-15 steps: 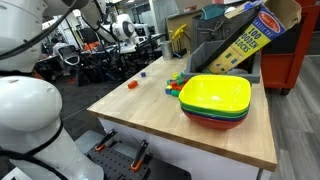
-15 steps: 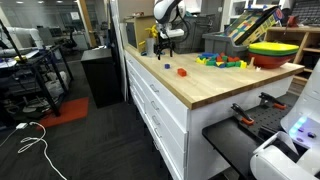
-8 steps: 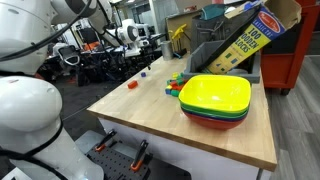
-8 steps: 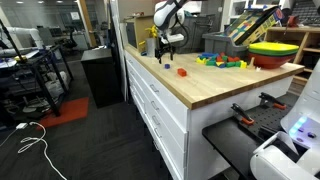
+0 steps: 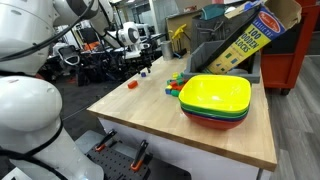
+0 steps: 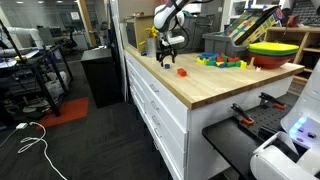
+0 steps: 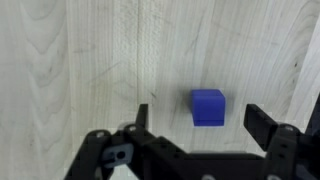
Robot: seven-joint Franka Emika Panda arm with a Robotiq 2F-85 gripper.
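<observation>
A small blue cube [image 7: 208,107] lies on the pale wooden table [image 7: 80,60]. In the wrist view my gripper [image 7: 200,122] is open, and the cube lies between the two dark fingers [image 7: 262,122], a little ahead of the tips and touching neither. Nothing is held. In both exterior views the gripper [image 5: 141,62] [image 6: 166,54] hangs low over the far end of the table, just above the blue cube [image 5: 144,73]. An orange block [image 5: 131,84] [image 6: 182,71] lies on the table a short way from it.
A stack of bowls, yellow on top of green and red [image 5: 215,100] [image 6: 272,50], stands near the table's other end. A cluster of coloured blocks [image 5: 177,83] [image 6: 222,61] lies beside it. A tilted blocks box [image 5: 243,42] leans behind. Office clutter lies beyond the table edge.
The arm has come down toward the tabletop over the blue cube. The jaws have stayed open, and the blocks have not moved.
</observation>
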